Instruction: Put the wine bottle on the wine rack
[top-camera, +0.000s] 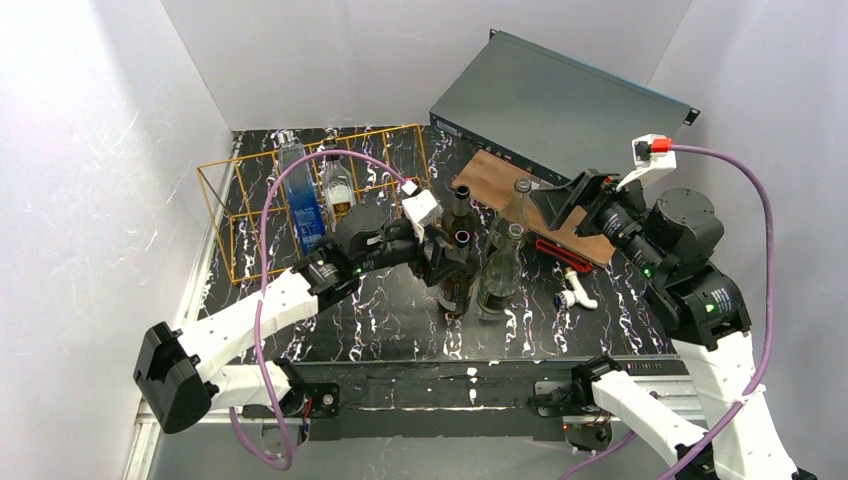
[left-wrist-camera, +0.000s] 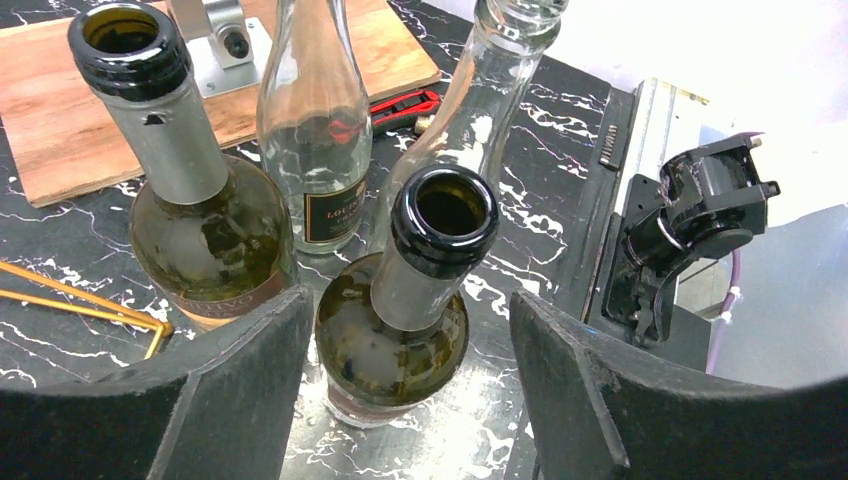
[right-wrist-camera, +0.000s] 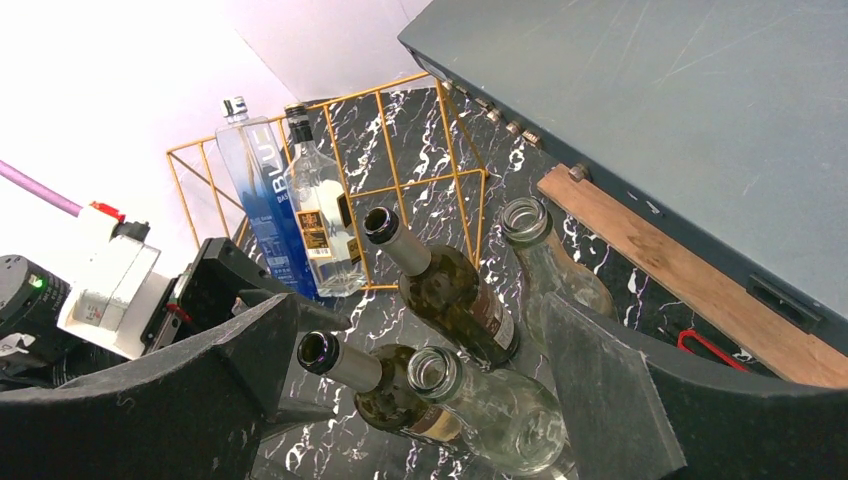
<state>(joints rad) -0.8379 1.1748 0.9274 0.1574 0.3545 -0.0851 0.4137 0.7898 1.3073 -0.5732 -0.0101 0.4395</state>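
Note:
The wine rack (top-camera: 250, 215) is an orange-gold wire frame at the back left; it also shows in the right wrist view (right-wrist-camera: 400, 170). A blue bottle (top-camera: 300, 205) and a small clear bottle (top-camera: 338, 190) stand in it. Two dark green wine bottles stand mid-table, the near one (top-camera: 457, 285) and the far one (top-camera: 459, 212). My left gripper (top-camera: 446, 262) is open, its fingers either side of the near dark bottle (left-wrist-camera: 395, 345) without touching it (left-wrist-camera: 405, 300). My right gripper (top-camera: 565, 200) is open and empty, raised above the bottles (right-wrist-camera: 415, 320).
Two clear glass bottles (top-camera: 500, 272) (top-camera: 516, 205) stand right of the dark ones. A brown wooden board (top-camera: 495, 175) and a dark grey metal box (top-camera: 560, 100) lie at the back right. A red tool (top-camera: 565, 250) and a white fitting (top-camera: 577, 293) lie to the right.

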